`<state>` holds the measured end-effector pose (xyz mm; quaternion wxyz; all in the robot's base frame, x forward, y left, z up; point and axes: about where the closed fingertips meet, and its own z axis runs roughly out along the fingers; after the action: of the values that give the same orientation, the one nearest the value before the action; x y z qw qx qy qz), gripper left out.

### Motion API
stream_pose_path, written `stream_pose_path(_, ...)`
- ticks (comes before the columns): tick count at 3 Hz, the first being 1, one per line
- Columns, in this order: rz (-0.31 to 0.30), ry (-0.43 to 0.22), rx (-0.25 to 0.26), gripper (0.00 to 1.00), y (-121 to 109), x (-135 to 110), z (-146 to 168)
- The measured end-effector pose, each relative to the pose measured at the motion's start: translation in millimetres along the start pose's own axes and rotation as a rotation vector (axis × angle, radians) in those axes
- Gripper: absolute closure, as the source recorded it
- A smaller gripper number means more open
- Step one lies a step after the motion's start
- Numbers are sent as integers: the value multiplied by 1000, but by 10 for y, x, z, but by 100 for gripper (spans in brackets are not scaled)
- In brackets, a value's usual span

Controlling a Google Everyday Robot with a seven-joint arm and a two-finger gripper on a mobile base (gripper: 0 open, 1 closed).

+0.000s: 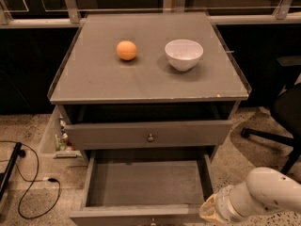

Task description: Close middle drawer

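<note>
The grey cabinet (94, 86) has its middle drawer (146, 182) pulled far out, and its inside is bare. The drawer's flat front (117, 215) runs along the bottom edge of the view, with the small knob (153, 221) just showing. The uppermost drawer (117, 134) above it stands slightly out. My white arm (268, 192) comes in from the lower right. My gripper (209, 212) is at the right end of the middle drawer's front, its tan fingers in plain view left of the wrist.
An orange (126, 50) and a white bowl (184, 53) sit on the cabinet top. A black office chair (282, 121) stands at the right. Cables (28, 182) lie on the floor at the left, beside a low bin of small items (61, 138).
</note>
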<state>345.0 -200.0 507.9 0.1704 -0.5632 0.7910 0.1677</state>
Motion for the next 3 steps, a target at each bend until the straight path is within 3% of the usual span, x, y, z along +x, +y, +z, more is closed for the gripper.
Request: stream_pose_path(3,23,-180,104,100,-143,423,622)
